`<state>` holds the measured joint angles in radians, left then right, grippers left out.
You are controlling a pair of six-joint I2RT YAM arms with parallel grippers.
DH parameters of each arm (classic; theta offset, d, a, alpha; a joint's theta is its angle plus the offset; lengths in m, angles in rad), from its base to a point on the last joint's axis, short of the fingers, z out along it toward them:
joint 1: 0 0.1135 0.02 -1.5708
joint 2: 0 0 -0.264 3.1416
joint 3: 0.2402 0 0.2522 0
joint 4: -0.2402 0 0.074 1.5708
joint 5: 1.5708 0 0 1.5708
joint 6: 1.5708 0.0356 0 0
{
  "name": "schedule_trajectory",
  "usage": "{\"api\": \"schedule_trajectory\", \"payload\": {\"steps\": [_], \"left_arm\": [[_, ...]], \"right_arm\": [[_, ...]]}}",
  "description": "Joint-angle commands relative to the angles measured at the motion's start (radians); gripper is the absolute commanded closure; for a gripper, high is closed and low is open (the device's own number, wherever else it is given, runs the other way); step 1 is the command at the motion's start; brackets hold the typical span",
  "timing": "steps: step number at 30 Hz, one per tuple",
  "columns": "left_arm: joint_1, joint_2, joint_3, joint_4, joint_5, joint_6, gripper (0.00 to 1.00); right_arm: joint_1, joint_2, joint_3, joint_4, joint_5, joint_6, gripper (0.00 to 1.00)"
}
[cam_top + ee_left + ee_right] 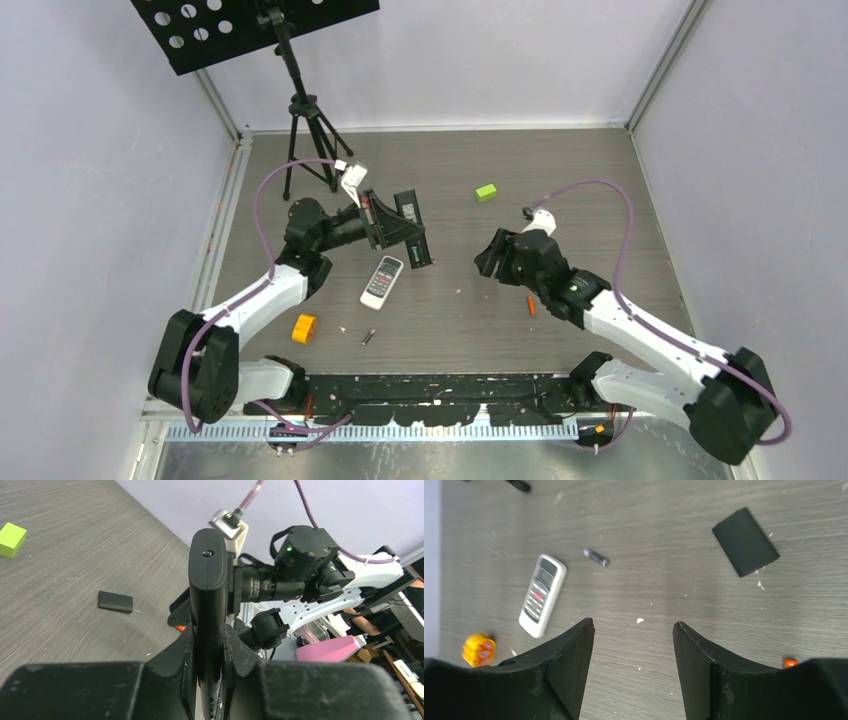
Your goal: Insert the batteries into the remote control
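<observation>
My left gripper [383,223] is shut on a black remote control [412,228], gripping it by its flat faces above the table. In the left wrist view the remote [207,580] stands edge-on between the fingers [182,652]. A dark battery [367,337] lies near the front, also seen from the right wrist [596,557]. An orange-red battery [530,306] lies beside the right arm. My right gripper [486,258] hovers open over bare table [633,625], nothing between its fingers.
A white remote [382,281] lies face up below the black one. A flat black cover piece [745,541] lies on the table. An orange block [304,328] sits front left, a lime-green block [486,192] at the back. A tripod [305,130] stands back left.
</observation>
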<state>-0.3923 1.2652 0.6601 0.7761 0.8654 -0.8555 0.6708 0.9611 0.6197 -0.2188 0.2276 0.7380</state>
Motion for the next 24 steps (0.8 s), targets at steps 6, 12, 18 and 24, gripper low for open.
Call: {"api": "schedule_trajectory", "payload": {"steps": [6,12,18,24], "left_arm": [[0.004,-0.056,0.013,-0.063,-0.069,0.089,1.00],[0.004,-0.009,-0.008,0.018,-0.084,0.036,1.00],[0.004,0.074,0.014,0.104,-0.031,-0.003,1.00],[0.004,0.148,0.012,0.207,-0.040,-0.066,1.00]], "right_arm": [[-0.002,0.288,0.133,0.133,-0.114,-0.097,0.42],[-0.002,0.307,0.187,-0.153,0.295,-0.022,0.37],[-0.003,0.290,0.196,-0.468,0.476,0.077,0.30],[-0.015,0.269,0.157,-0.626,0.429,0.185,0.34]]}}
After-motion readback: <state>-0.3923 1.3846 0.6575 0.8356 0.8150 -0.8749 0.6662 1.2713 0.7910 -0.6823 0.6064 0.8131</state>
